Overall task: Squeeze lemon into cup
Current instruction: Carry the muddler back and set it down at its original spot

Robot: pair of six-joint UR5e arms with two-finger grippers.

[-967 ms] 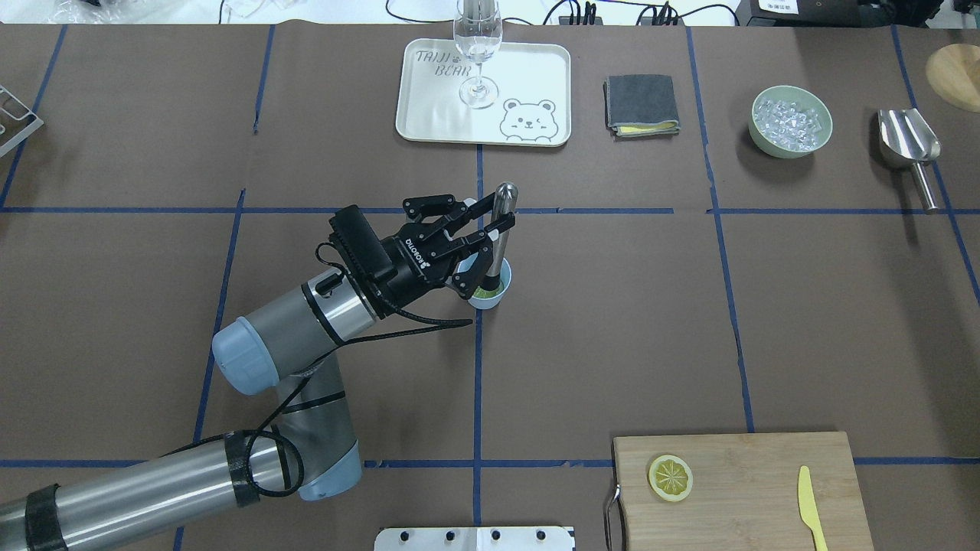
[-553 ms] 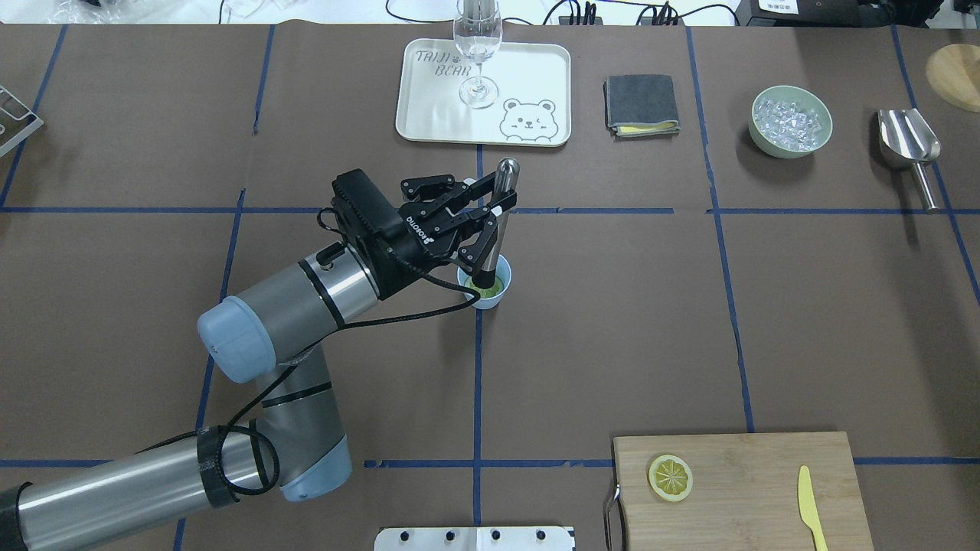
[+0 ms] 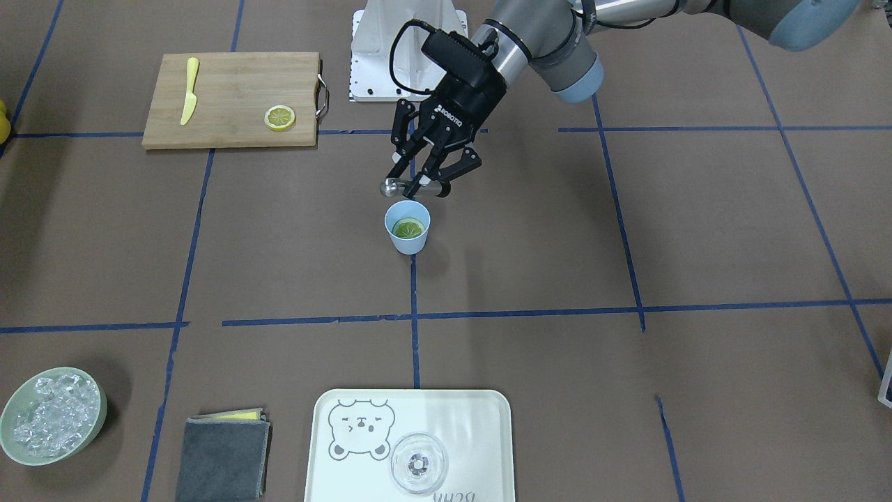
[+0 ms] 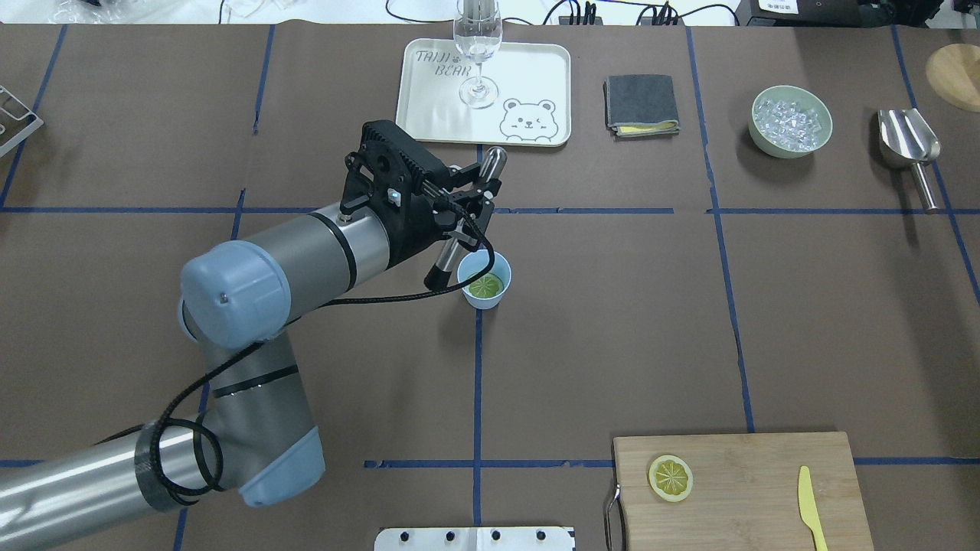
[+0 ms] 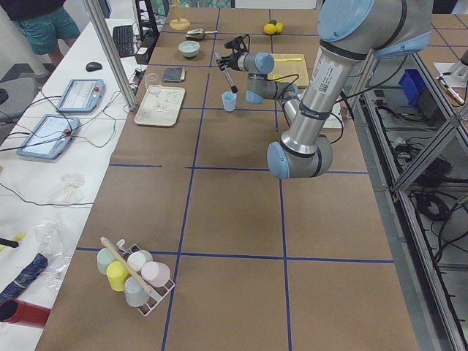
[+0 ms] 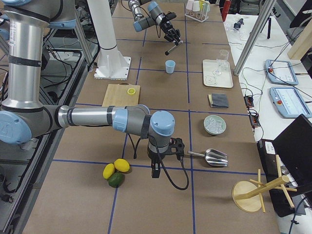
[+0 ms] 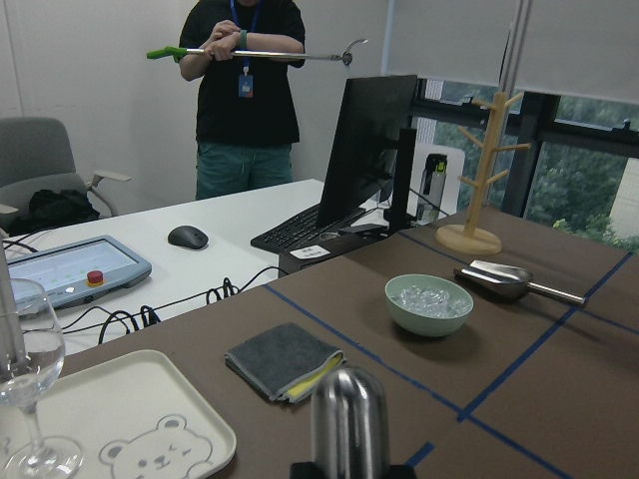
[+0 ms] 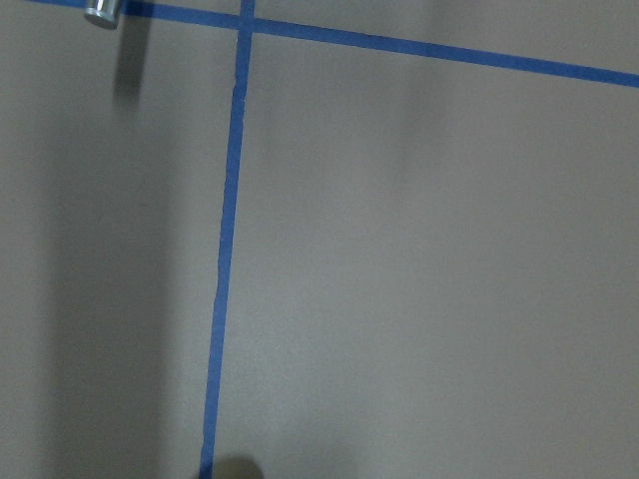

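Brown paper table [image 4: 612,306], mid-frame, bears a small light-blue plastic cup [image 4: 483,303] with a round greenish lemon slice [image 4: 485,287] lying inside, seemingly whole and not yet crushed, while the left gripper [image 4: 471,200] clamps a silver metal rod [image 4: 446,264] tilted just beside the rim; the right gripper [image 6: 157,168] hangs over the table with its jaws wide open.

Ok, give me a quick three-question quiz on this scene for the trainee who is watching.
1. True or false: the metal rod has its tip inside the cup.
2. The left gripper is: A open and empty, B shut on the metal rod, C shut on the cup.
3. Short answer: one lemon slice lies in the cup. What does the other lemon slice lie on?

Key: 1 false, the rod is clear of the cup. 2 B. 3 the cutting board.
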